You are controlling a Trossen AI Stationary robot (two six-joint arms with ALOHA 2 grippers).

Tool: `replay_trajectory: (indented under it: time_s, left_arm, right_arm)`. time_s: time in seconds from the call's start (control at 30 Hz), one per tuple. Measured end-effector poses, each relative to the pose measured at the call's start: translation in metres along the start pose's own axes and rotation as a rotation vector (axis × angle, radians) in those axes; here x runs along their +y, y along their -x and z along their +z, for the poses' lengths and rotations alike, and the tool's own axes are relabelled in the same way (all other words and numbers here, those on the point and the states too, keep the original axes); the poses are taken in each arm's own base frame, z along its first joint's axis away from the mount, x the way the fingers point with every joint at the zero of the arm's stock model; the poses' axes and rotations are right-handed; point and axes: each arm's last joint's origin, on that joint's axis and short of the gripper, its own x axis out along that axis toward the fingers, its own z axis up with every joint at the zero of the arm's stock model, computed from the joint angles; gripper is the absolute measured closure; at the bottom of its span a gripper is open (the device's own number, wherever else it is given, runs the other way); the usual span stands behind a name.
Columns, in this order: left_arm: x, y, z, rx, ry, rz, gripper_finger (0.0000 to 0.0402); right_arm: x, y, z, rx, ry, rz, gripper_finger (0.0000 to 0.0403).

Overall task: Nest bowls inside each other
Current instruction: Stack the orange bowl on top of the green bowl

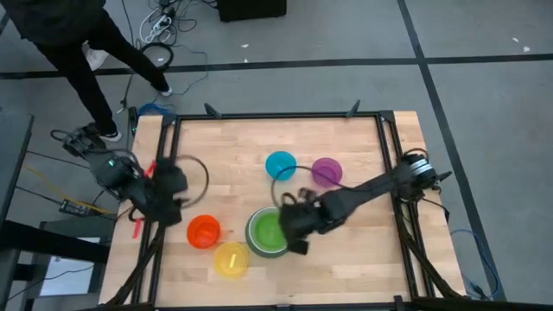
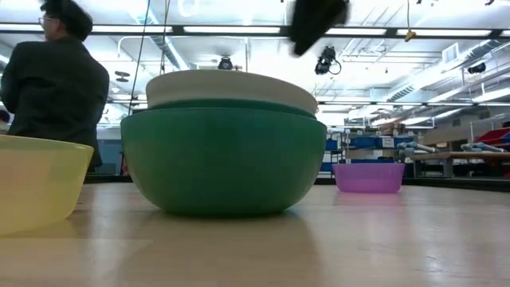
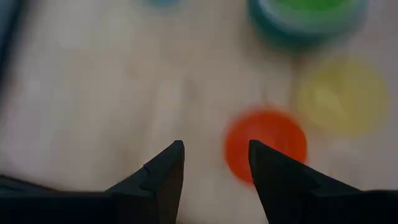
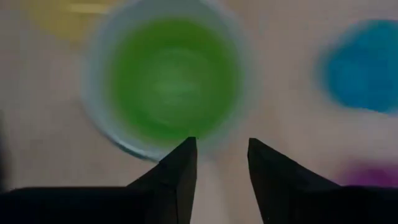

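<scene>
A stack of bowls (image 1: 264, 231) stands near the table's front middle: a lime green bowl (image 4: 168, 81) inside a white one (image 2: 231, 86), inside the large sage green bowl (image 2: 223, 163). My right gripper (image 4: 222, 142) hangs open over the stack's right rim, showing in the high view (image 1: 296, 226), and touches nothing. An orange bowl (image 1: 204, 231) and a yellow bowl (image 1: 231, 259) rest left of the stack. A light blue bowl (image 1: 280, 164) and a purple bowl (image 1: 326, 171) stand behind it. My left gripper (image 3: 214, 144) is open above the table's left part (image 1: 173, 186), with the orange bowl (image 3: 264, 143) just beyond its fingers.
A person stands beyond the table's far left corner (image 1: 86, 43). A black frame (image 1: 276, 115) runs along the table's far edge and sides. Bare wood lies at the far left (image 1: 216, 155) and at the right front (image 1: 363, 259).
</scene>
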Motion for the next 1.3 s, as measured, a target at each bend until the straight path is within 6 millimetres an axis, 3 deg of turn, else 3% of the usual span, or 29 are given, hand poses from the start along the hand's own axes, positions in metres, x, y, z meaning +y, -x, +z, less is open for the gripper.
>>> replay_trajectory:
  time_s: [0.1, 0.23, 0.43, 0.77, 1.07, 1.17, 1.3]
  left_arm:
    - [-0.015, -0.026, -0.016, 0.094, -0.061, -0.063, 0.0214]
    - [-0.041, -0.067, -0.038, 0.127, -0.108, -0.187, 0.0214]
    - [-0.072, -0.109, -0.056, 0.126, -0.148, -0.255, 0.0214]
    - [-0.098, -0.139, -0.064, 0.251, -0.245, -0.239, 0.0214]
    - [-0.108, -0.166, -0.077, 0.299, -0.314, -0.085, 0.022]
    - [-0.109, -0.175, -0.081, 0.311, -0.343, -0.057, 0.0268]
    - [-0.112, -0.175, -0.079, 0.288, -0.367, -0.084, 0.0381]
  right_arm:
    - [-0.011, 0.037, -0.019, -0.045, -0.046, -0.175, 0.0282]
    - [-0.022, 0.08, -0.042, -0.122, -0.168, -0.247, 0.0288]
    - [-0.021, 0.105, -0.057, -0.205, -0.223, -0.248, 0.0289]
    - [-0.018, 0.083, -0.059, -0.163, -0.214, -0.28, 0.029]
    - [-0.017, 0.055, -0.072, -0.086, -0.223, -0.304, 0.029]
    - [-0.017, 0.047, -0.074, -0.084, -0.225, -0.305, 0.0292]
    - [-0.019, 0.042, -0.075, -0.079, -0.227, -0.315, 0.0293]
